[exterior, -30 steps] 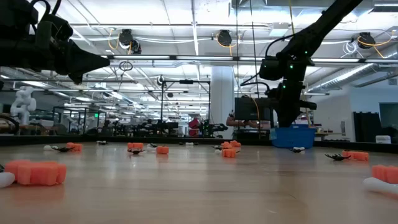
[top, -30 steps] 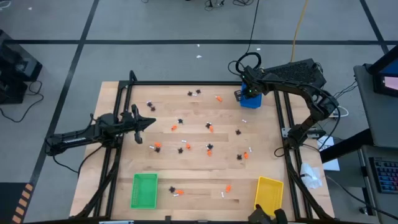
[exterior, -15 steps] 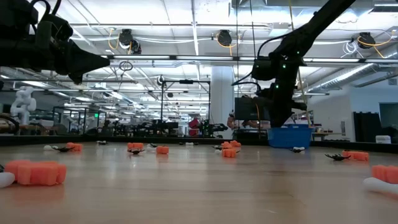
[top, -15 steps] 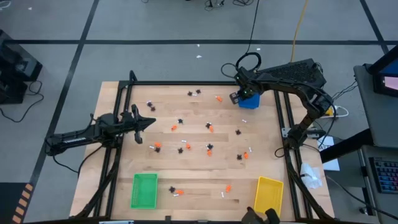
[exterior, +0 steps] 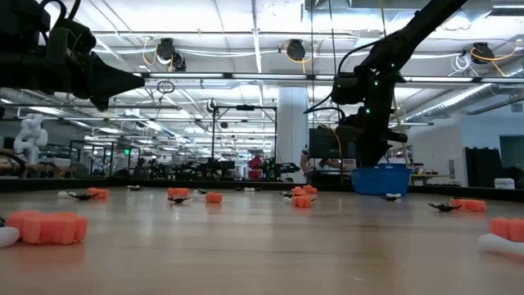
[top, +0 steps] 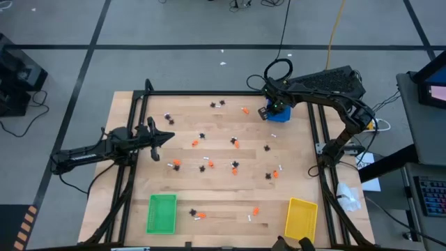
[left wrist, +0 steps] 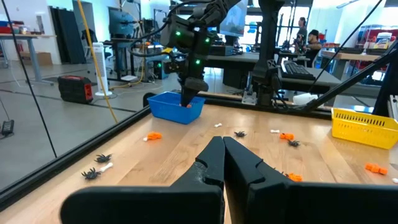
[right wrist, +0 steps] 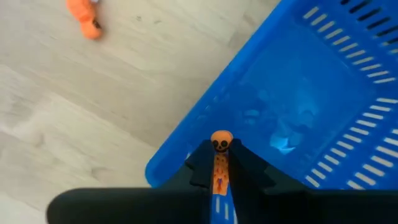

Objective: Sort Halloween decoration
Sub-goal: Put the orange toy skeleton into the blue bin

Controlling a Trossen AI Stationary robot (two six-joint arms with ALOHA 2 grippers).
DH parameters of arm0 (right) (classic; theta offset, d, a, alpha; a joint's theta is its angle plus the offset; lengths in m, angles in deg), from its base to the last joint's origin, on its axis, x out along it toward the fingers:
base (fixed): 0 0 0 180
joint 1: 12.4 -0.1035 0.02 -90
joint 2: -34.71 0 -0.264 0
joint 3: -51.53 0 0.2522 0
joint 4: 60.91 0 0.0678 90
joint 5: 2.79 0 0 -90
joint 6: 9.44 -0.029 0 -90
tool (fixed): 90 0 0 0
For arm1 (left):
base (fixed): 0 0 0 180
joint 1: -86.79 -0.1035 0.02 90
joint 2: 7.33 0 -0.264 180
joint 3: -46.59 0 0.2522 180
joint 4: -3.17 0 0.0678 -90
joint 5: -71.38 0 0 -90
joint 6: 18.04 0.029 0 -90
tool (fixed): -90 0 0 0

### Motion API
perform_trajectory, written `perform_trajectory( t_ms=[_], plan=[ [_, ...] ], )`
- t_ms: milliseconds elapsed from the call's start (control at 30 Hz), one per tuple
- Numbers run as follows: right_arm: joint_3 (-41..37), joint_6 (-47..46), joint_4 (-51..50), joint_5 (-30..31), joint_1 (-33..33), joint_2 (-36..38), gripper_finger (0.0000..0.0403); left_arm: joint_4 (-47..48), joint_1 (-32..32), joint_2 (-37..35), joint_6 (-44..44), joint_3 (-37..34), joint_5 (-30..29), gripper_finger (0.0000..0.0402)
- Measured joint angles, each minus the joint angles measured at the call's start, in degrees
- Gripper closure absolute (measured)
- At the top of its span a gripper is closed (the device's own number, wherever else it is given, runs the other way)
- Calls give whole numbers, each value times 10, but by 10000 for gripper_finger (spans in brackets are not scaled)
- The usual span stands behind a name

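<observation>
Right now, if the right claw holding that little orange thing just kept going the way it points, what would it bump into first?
Probably the blue tray: the right gripper, shut on an orange trinket, points down at its near wall, though depth is unclear.

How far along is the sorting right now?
Early. The blue tray looks empty, and nothing shows in the green tray or yellow tray. In hand: the right gripper holds an orange trinket above the blue tray's rim. Left: many trinkets scattered over the table; the left gripper waits shut.

Three trays: blue (top: 279,113), green (top: 162,213), yellow (top: 302,215); two arms
</observation>
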Motion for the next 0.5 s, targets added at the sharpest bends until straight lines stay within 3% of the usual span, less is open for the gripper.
perform_trajectory(
  t_ms=[200, 500],
  plan=[
    [0, 10, -44, 3, 0, 0, 380, 0, 0, 0, 0, 0, 0, 402],
    [0, 25, -113, 74, 2, 0, 380, 0, 0, 0, 0, 0, 0, 402]
  ],
)
